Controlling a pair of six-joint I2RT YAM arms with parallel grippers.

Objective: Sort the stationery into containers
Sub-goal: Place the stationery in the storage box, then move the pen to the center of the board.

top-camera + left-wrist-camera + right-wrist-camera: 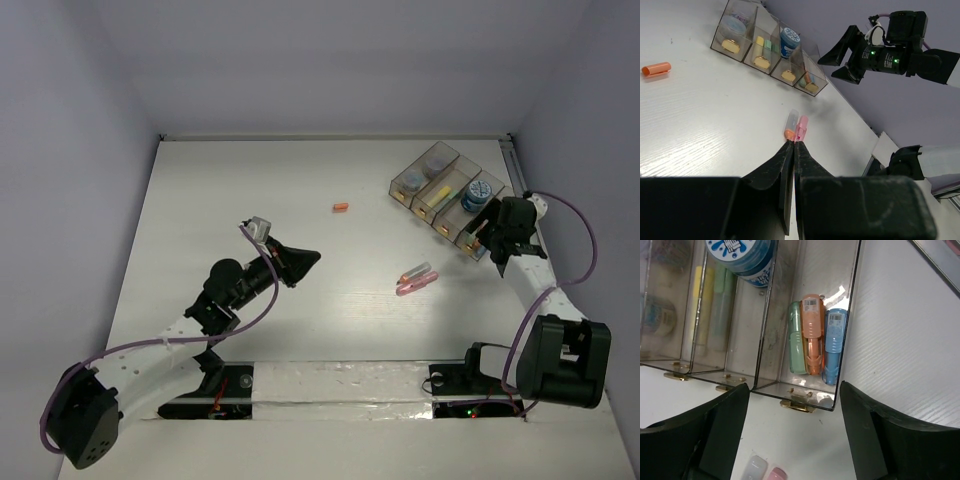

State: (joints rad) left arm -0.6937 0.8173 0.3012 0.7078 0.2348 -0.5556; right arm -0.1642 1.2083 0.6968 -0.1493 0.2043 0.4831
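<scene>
- Your left gripper (298, 262) sits well apart from the containers (399, 186), on the arm-base side and to their left. Its jaws are pressed together with nothing between them.
- From that wrist view the closed tips aim at two loose pieces: a pink stick (417, 285) and an orange stick with a clear cap (413, 271). They lie touching side by side on the table, near the containers' latched ends.
- Your right gripper (792, 390) hangs just over the latched end of the outermost bin, fingers spread wide and empty.
- In that bin a green stick (796, 340), an orange stick (812, 330) and a blue stick (832, 342) lie together. I judge this to be the drop-off step at its end.
- The next move looks like fetching the touching pair. You need to close on one stick without rolling the other away.
- The bin next to it holds a blue jar (474, 196).
- An orange stub (341, 207) lies alone, well to the left of the containers and unsorted.
- Nothing stands between the pair and the containers.
</scene>
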